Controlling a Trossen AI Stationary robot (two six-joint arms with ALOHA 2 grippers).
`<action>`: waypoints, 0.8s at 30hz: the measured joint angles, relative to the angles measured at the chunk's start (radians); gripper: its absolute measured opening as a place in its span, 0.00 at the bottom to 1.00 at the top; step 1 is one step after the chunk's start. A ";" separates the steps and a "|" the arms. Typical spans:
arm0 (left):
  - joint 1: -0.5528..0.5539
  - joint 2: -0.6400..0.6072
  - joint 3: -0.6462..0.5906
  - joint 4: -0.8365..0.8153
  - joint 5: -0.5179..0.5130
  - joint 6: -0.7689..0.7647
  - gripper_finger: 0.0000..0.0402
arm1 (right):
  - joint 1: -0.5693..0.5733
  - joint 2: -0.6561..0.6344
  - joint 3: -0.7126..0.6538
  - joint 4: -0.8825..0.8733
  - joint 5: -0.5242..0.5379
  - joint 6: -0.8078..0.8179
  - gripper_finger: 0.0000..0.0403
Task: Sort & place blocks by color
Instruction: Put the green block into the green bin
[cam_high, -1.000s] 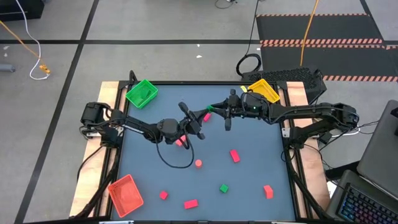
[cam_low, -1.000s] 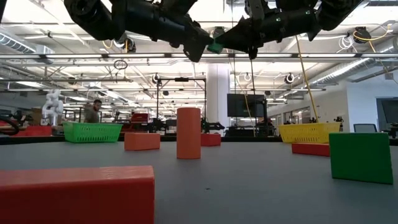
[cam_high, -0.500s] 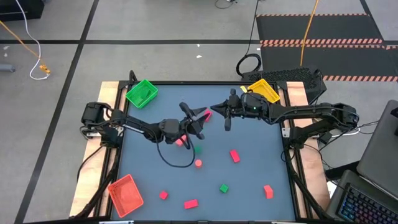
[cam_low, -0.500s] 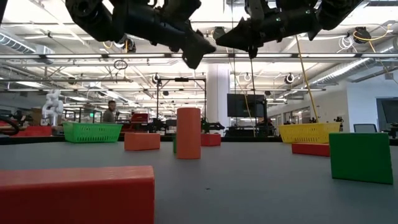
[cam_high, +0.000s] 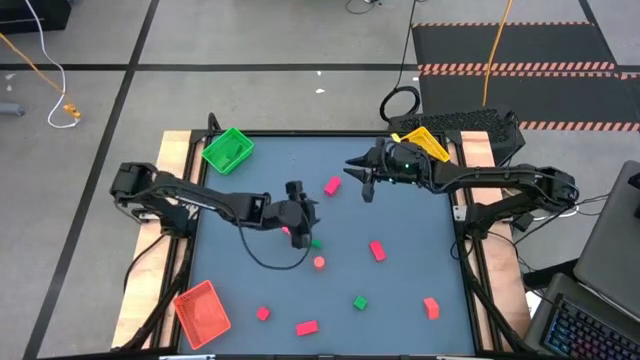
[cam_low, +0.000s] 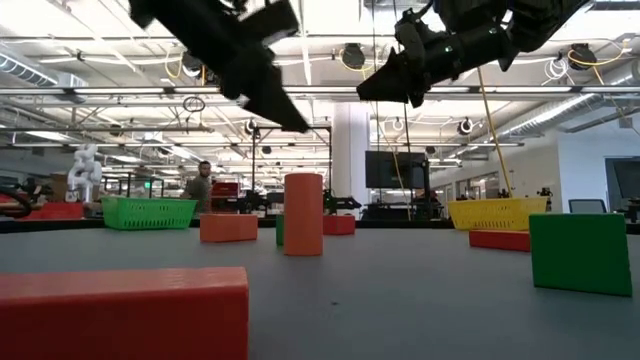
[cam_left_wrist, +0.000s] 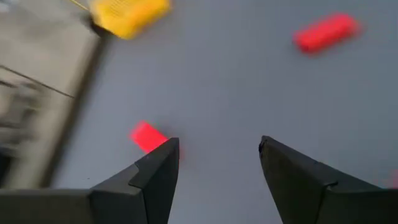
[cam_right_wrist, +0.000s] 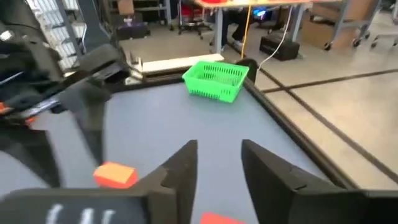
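Observation:
Small blocks lie flat and scattered on the dark table: a pink-red one, a tiny green one, a salmon round one, a red bar, a green cube and others along the near edge. My left gripper hangs open above the table's middle, over a pink block, with nothing between its fingers. My right gripper hovers open, just right of centre, its fingers a little apart and holding nothing.
A green tray stands at the far left corner, a yellow tray at the far right and a red tray at the near left. A black cable hangs in a loop from my left arm.
The tiny green block that hung between the two grippers' tips has fallen to the table near the middle. My left gripper has drawn back toward the table's left edge and turned about. My right gripper has barely moved.

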 joint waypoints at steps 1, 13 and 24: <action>-0.006 -0.010 0.012 -0.032 0.034 -0.011 0.56 | -0.003 -0.005 0.001 0.003 0.000 -0.001 0.33; 0.032 0.057 0.044 -0.148 0.358 -0.032 0.56 | -0.006 -0.098 0.001 -0.052 -0.004 -0.009 0.49; 0.030 0.174 0.044 -0.116 0.423 0.043 0.56 | -0.006 -0.123 0.000 -0.096 -0.002 -0.024 0.49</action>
